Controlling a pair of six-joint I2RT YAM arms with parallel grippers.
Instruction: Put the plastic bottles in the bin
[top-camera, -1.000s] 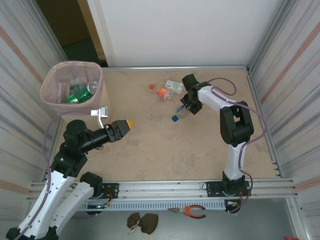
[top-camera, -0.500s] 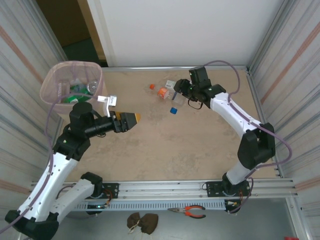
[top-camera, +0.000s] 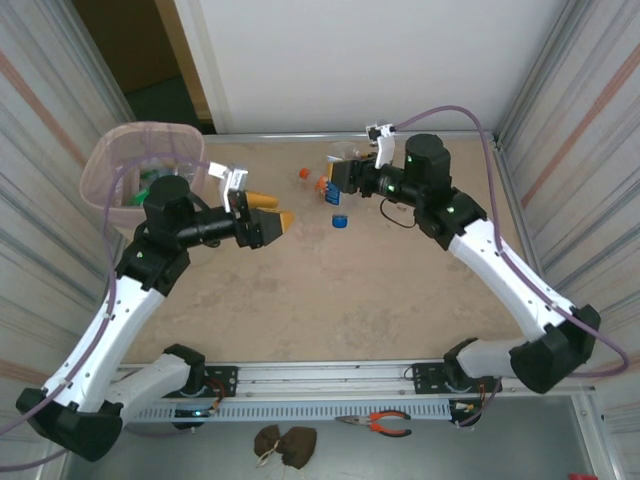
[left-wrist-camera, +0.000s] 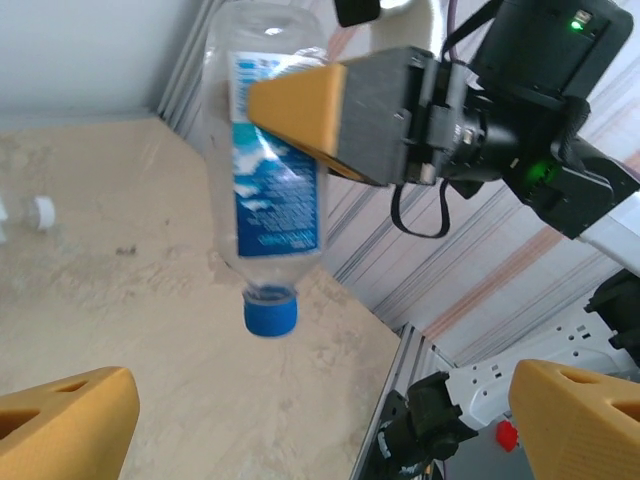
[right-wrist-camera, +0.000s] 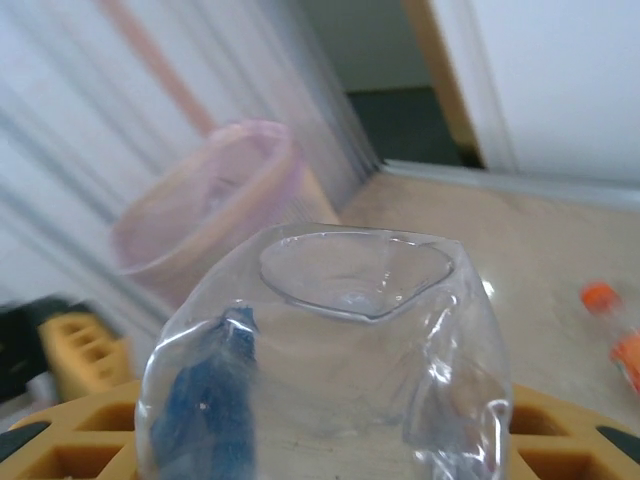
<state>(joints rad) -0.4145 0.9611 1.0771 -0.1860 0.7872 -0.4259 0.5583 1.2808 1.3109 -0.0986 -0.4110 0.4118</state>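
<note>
My right gripper (top-camera: 343, 180) is shut on a clear plastic bottle (top-camera: 340, 203) with a blue label, which hangs cap down above the table's far middle. The left wrist view shows this bottle (left-wrist-camera: 268, 170), its blue cap (left-wrist-camera: 270, 316) and an orange finger (left-wrist-camera: 300, 100) pressed against it. In the right wrist view the bottle's base (right-wrist-camera: 340, 330) sits between the fingers of the right gripper (right-wrist-camera: 320, 445). My left gripper (top-camera: 273, 212) stands open and holds nothing, just left of the bottle. The pink bin (top-camera: 150, 127) at the far left holds green and clear bottles (top-camera: 150, 182).
Behind the hanging bottle, an orange-capped bottle (top-camera: 322, 185) and a clear bottle (top-camera: 345, 152) lie on the table. Corrugated metal walls close both sides. Pliers (top-camera: 380, 422) lie below the front rail.
The right arm has lifted the blue-capped bottle off the table and swung it left and up. The left gripper has moved right from beside the bin toward the bottle.
</note>
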